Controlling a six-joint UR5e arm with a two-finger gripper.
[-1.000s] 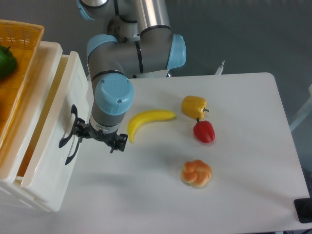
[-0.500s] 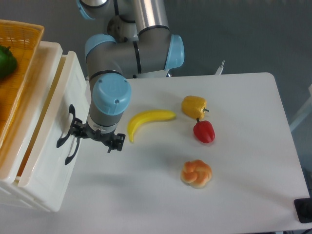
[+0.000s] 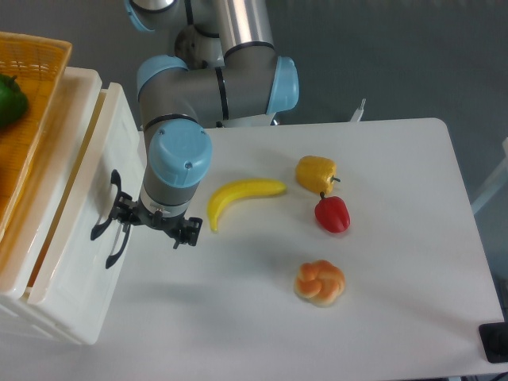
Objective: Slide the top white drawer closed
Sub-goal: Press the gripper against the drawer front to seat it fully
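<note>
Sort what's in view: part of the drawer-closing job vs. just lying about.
Job:
top drawer, partly open
its black handle
gripper, at the drawer front

Lying about:
banana
yellow pepper
red pepper
bun
orange basket on the cabinet, green item inside

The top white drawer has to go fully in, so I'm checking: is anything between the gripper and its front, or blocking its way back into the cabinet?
Nothing visible. The gripper sits right at the top white drawer front by its black handle.
</note>
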